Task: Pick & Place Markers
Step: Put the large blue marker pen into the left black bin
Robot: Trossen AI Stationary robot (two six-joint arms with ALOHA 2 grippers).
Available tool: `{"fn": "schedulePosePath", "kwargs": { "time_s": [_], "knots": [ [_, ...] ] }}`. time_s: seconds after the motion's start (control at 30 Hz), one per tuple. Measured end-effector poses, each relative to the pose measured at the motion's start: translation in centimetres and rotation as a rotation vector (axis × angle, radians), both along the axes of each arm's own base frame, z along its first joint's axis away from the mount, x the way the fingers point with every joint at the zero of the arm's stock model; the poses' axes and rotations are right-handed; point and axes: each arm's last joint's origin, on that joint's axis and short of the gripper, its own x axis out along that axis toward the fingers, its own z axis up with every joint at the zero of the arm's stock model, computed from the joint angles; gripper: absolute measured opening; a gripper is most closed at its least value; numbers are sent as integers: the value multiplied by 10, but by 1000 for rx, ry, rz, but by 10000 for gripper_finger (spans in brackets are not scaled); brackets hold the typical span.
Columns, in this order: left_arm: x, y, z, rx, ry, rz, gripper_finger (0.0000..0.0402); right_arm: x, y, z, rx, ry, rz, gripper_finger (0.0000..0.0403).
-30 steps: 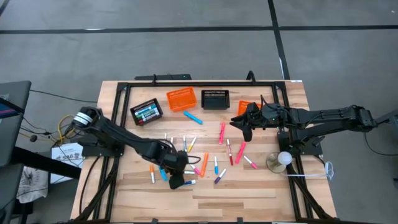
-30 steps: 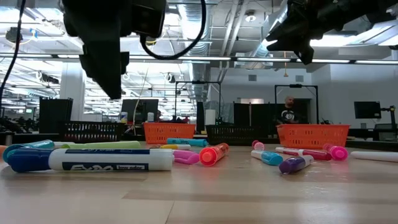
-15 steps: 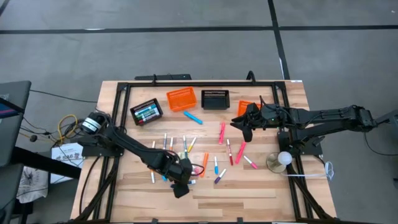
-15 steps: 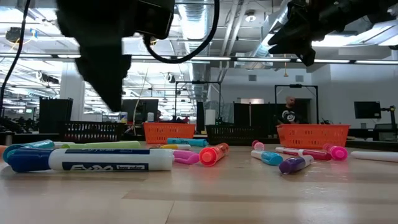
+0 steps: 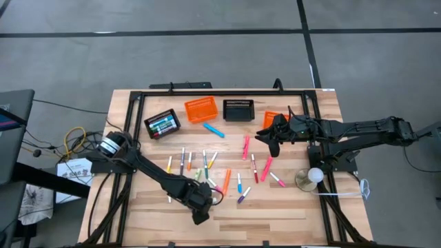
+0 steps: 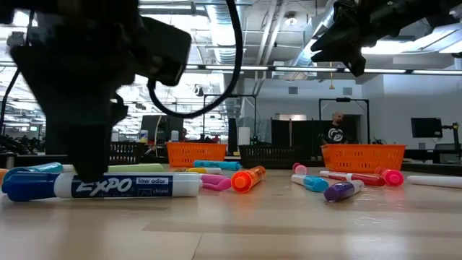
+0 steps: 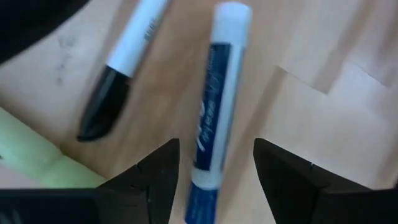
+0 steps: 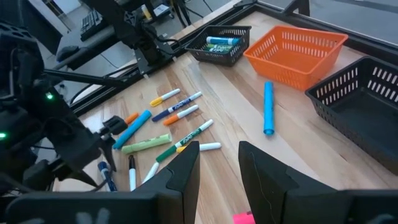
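Left gripper (image 7: 214, 171), lower centre-left of high view: fingers spread, set either side of a dark blue marker (image 7: 214, 118) lying flat on the table (image 5: 275, 210), not yet clamped. Other markers (image 5: 207, 165) are scattered mid-table. Right gripper (image 5: 273, 146), right of centre, is held above the table w/ fingers slightly apart, nothing gripped.

"EXPO low odor", blue-capped marker (image 6: 101, 185)

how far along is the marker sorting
Early on. Done: a few markers lie in the black basket. In hand: the left claw is open, straddling a blue-capped white marker on the table, not gripped yet. Left: most markers lie loose; the right claw hovers empty.
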Motion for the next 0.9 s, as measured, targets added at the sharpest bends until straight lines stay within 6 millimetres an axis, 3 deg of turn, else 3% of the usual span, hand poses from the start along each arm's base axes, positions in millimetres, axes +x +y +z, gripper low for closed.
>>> {"fn": "schedulePosePath", "kwargs": {
  "time_s": [0.23,0.6,0.73,0.9],
  "knots": [
    [4,8,-1,30,-12,32,205,0,0,0,0,0,1,102],
    [8,8,-20,76,29,27,199,0,0,0,0,-5,1,102],
    [7,8,-23,92,43,28,171,0,0,1,0,-7,0,102],
    [5,10,-24,111,47,33,100,0,0,1,1,-7,0,102]
  ]
}}
